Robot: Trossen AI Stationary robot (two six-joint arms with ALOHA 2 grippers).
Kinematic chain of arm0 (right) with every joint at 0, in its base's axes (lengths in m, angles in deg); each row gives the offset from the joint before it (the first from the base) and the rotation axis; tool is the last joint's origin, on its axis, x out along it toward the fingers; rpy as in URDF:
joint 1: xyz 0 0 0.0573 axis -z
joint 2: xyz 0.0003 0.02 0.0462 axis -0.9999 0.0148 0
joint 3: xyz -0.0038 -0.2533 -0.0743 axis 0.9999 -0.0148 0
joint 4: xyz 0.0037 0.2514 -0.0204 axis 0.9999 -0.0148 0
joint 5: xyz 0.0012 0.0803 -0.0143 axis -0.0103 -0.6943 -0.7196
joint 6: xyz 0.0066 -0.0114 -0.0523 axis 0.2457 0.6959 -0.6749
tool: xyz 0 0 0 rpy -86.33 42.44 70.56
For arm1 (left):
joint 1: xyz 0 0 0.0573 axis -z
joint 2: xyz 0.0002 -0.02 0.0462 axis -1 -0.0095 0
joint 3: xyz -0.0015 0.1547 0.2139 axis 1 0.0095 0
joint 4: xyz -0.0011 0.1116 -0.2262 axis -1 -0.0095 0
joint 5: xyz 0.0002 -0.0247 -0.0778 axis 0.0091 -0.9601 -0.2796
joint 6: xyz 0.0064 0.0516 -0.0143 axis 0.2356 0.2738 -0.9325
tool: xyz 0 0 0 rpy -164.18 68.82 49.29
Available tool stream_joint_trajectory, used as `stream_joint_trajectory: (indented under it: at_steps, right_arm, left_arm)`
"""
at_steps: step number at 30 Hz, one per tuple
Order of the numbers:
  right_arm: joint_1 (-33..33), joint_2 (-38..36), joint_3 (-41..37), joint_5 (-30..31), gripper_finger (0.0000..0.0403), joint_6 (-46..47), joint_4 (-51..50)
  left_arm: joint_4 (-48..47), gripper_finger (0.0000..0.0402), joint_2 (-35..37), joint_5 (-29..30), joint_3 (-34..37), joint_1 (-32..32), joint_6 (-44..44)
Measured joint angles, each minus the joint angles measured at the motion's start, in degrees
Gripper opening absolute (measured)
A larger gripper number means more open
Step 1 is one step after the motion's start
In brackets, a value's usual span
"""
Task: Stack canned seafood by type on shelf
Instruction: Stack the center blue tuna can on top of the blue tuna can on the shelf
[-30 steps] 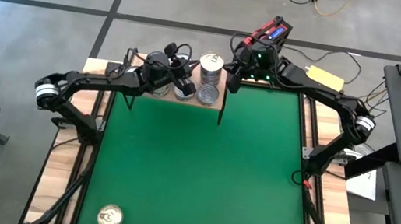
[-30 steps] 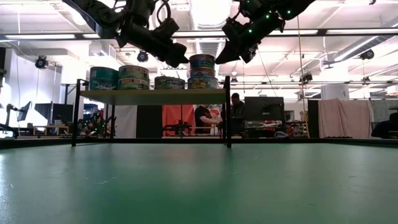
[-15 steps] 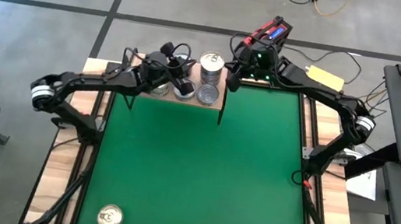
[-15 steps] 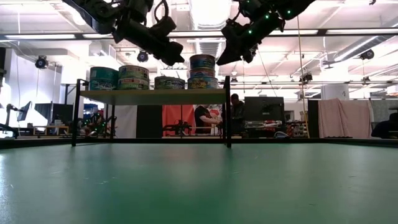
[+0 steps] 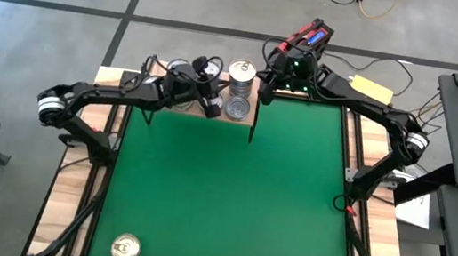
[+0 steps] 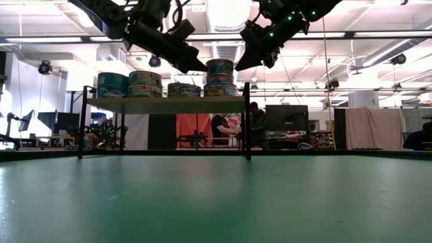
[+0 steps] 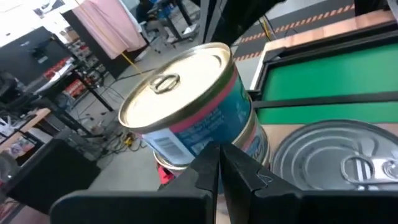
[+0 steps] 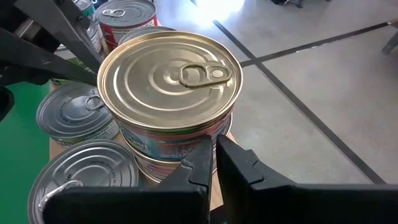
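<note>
free: green mat (image 5: 230, 182) wide open | blocked: shelf (image 5: 247, 117) crowded with tins (image 5: 236, 107)

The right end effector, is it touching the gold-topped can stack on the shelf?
Cannot tell. In the right wrist view the shut right end effector overlaps the gold-topped can; the low view shows no plain gap or contact.

Overhead, table-level, two wrist close-ups
</note>
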Motion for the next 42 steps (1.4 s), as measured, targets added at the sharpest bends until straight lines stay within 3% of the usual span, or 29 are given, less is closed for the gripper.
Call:
stream_joint_trajectory:
  at_steps: [7, 13, 42]
  right_arm:
    - [0.0, 0.0, 0.0, -0.6, 0.0012, 0.0, 0.0]
    - [-0.7, 0.0, 0.0, -1.2, 0.0012, -0.3, 0.0]
    - [-3.1, 0.0, 0.0, -1.7, 0.0012, 1.0, -0.1]
  left_arm:
    - [2.0, 0.0000, -0.4, 0.3, 0.0, 0.0, 0.2]
    - [2.0, 0.0000, -0.4, 5.5, 0.0, 0.0, 0.2]
    - [3.1, 0.0000, -0.4, 6.4, 0.0, -0.9, -1.9]
